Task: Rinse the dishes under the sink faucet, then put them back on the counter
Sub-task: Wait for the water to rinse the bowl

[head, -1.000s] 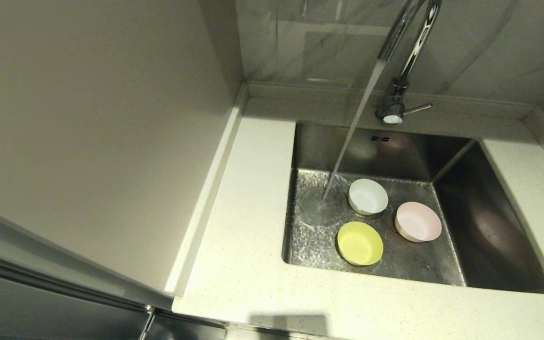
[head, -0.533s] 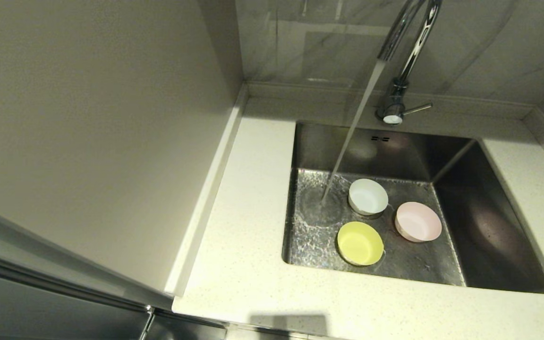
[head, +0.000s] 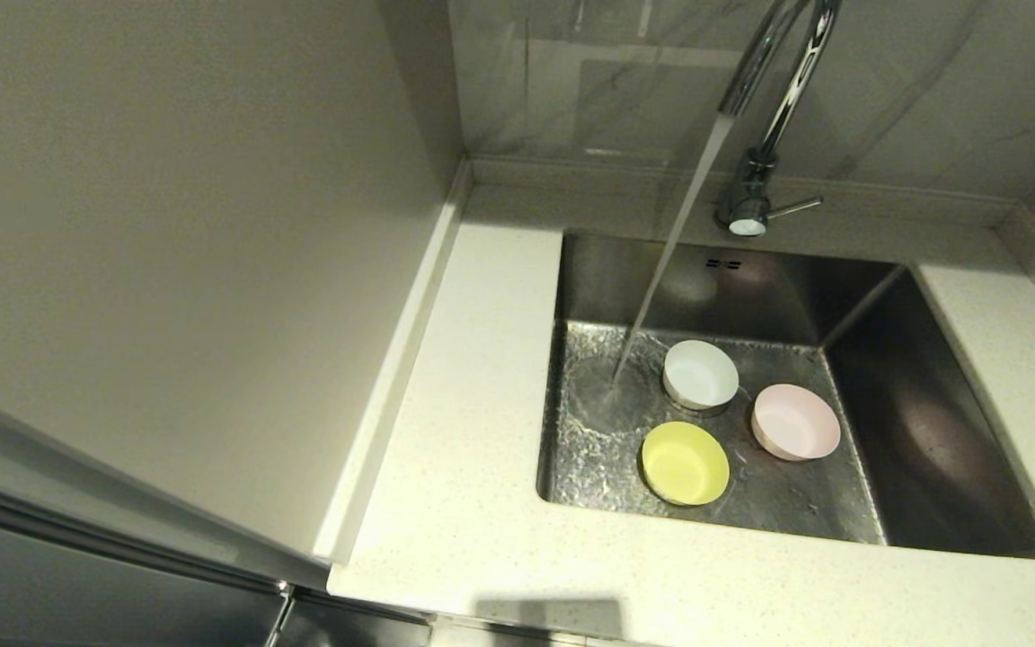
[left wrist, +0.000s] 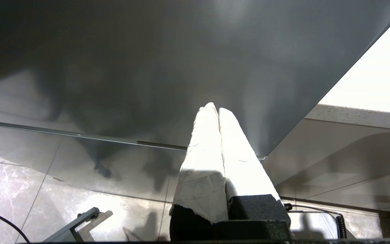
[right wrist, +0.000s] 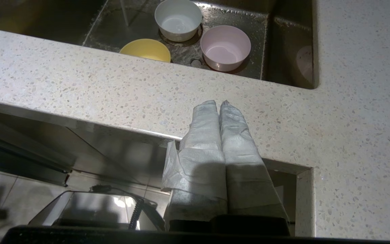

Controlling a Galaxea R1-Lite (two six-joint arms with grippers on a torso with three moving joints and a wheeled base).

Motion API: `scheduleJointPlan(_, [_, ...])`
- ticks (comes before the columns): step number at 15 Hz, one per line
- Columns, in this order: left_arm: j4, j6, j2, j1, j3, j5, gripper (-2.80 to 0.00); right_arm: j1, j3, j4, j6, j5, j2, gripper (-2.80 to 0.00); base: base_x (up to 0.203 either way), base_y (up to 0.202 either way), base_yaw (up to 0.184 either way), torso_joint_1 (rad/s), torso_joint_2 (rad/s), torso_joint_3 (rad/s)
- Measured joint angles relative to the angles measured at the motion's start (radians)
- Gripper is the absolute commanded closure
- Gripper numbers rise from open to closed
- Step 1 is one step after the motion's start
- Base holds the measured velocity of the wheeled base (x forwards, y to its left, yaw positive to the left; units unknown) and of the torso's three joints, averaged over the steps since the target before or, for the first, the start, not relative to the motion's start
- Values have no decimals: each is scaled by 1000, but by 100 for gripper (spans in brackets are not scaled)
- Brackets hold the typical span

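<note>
Hiding behind the counter (right wrist: 215, 88) edge, yellow bowl (right wrist: 146, 49) (half cut off)

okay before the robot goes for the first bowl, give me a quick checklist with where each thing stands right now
1. Water running from the faucet: ok, the stream lands on the sink floor.
2. Stream hitting a bowl: not ok, it falls beside the white bowl.
3. Bowls upright and apart: ok, the same goes for the yellow bowl and pink bowl.
4. Right gripper open to grasp: not ok, shut, above the counter edge.
5. Left gripper: shut, parked low.
</note>
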Motion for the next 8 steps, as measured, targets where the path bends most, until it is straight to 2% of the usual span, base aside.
scheduleJointPlan(8, [0,0,0,0,0,0,0,0,0,0,0,0,0,0,0,0,0,0,0,0])
